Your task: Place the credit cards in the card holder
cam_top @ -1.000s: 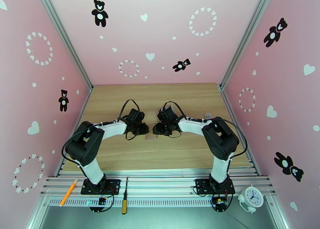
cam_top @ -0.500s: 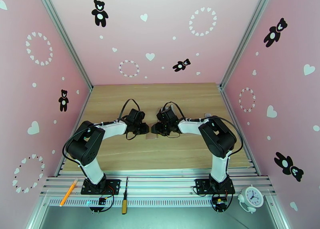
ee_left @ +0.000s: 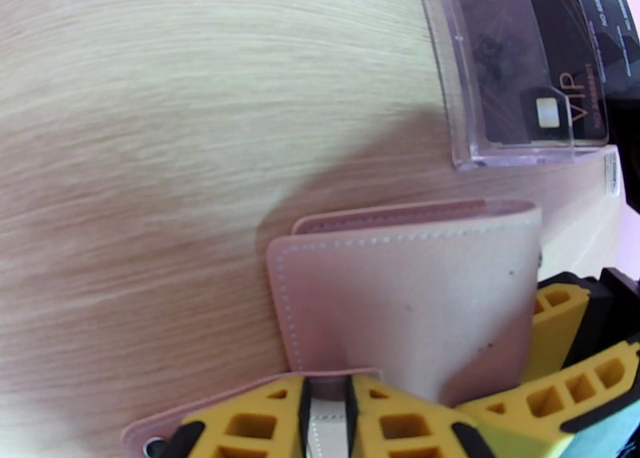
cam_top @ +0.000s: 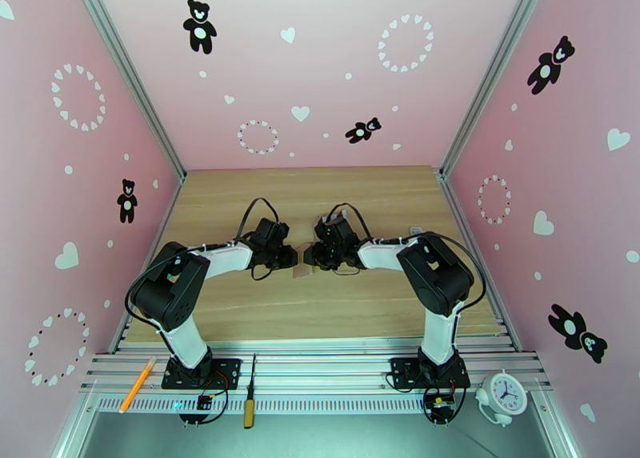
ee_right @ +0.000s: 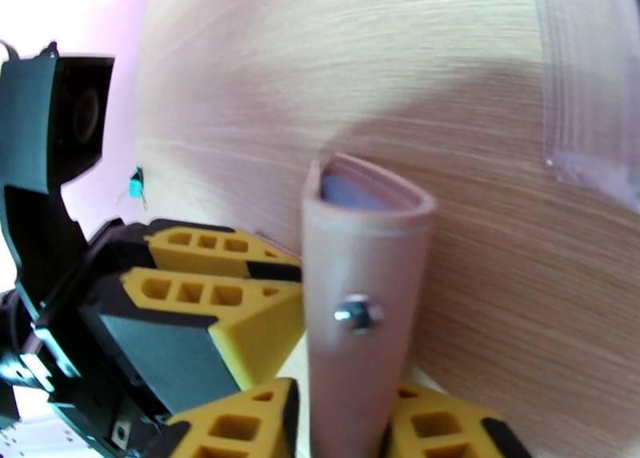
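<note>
Open card holder [ee_left: 400, 307] gently at centre of table [cam_top: 240, 203], left gripper [ee_left: 326, 395] pinched narrow on its near edge, right gripper [ee_right: 344, 419] clamped across its fold at 3 o'clock, before fetching credit cards [ee_left: 552, 67] from clear rack [ee_left: 456, 91], 1 o'clock of holder in left wrist view.

My left gripper [ee_left: 326, 403] is pinching the flap of a tan-pink stitched leather wallet [ee_left: 400, 299] between its yellow ribbed fingers, jaws nearly together. The folded wallet is casting a shadow on the pale wooden table [ee_left: 160, 131]. My right gripper [ee_left: 520, 347] is sitting at the wallet's right edge. Beyond it, a clear plastic rack [ee_left: 452, 107] is holding dark cards [ee_left: 552, 51] lettered VIP.
</note>
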